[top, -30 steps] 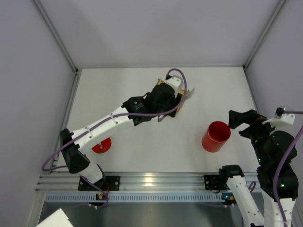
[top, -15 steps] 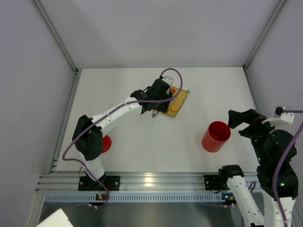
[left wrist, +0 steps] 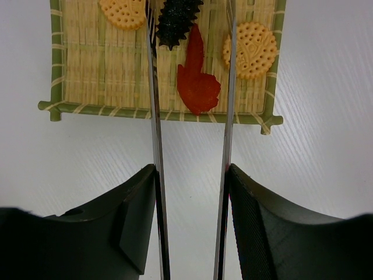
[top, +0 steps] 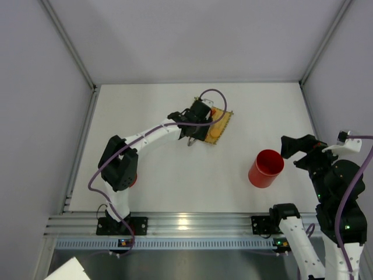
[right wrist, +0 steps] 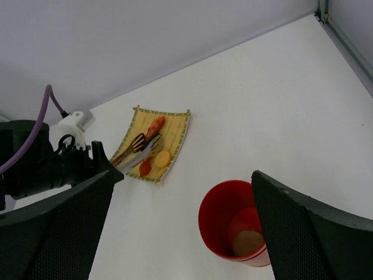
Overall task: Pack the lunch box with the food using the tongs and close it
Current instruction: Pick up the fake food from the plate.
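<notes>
Beside the woven mat (left wrist: 87, 76), my left pincer (left wrist: 189, 192) clamped on the tongs (left wrist: 152, 116), their arms straddling a red food piece (left wrist: 197, 81) and a dark spiky one (left wrist: 178, 20), my right pincer (right wrist: 183, 233) wide apart, empty, near the upright red lunch box (right wrist: 210, 233), tan round piece (right wrist: 247, 241) inside.

Two biscuits (left wrist: 250, 49) (left wrist: 122, 13), two red pieces (left wrist: 196, 87), one dark piece (left wrist: 175, 24)

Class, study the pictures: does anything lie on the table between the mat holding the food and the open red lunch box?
Nothing visible does. Bare table separates the mat from the lunch box, whose mouth is open. The tongs reach over the food on the mat.
</notes>
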Robot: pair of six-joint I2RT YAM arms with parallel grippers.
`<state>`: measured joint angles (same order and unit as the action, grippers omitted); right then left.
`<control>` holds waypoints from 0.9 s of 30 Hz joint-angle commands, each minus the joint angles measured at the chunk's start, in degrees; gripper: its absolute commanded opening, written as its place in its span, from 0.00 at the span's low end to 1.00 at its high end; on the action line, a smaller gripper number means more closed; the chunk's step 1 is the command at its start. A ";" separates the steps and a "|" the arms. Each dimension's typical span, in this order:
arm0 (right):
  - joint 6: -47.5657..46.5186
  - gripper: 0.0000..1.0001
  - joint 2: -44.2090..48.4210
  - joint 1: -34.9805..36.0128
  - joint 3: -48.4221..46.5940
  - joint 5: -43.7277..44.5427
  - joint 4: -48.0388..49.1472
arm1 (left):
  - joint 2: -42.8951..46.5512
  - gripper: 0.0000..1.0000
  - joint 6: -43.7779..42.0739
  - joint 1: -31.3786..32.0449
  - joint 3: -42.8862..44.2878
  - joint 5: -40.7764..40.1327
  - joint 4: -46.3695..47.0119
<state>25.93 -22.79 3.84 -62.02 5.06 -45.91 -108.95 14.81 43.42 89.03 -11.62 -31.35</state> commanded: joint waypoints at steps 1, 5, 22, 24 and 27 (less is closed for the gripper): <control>-0.80 0.99 -0.15 -0.67 -0.56 0.21 -0.41 | -0.39 0.55 -0.83 -0.18 2.02 -0.78 3.23; -0.62 0.99 -0.07 -0.67 -0.21 0.13 -0.32 | -0.74 0.52 -0.75 -0.18 2.63 -0.42 1.91; -0.09 0.99 0.02 -0.76 -0.73 -0.23 -0.58 | 3.82 0.18 -0.39 -0.18 3.78 -2.09 -1.16; -0.01 0.99 -0.07 -0.67 -1.00 -0.23 -0.67 | 5.32 0.17 -0.57 -0.09 4.30 -2.09 -1.43; -0.01 0.99 -0.15 -0.76 -1.09 0.04 -0.67 | 7.78 0.14 -0.66 0.17 4.74 -1.31 -1.87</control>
<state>26.00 -22.79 3.84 -61.91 4.91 -45.93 -107.59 14.79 43.42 90.04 -12.36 -33.91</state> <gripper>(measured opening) 0.993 0.379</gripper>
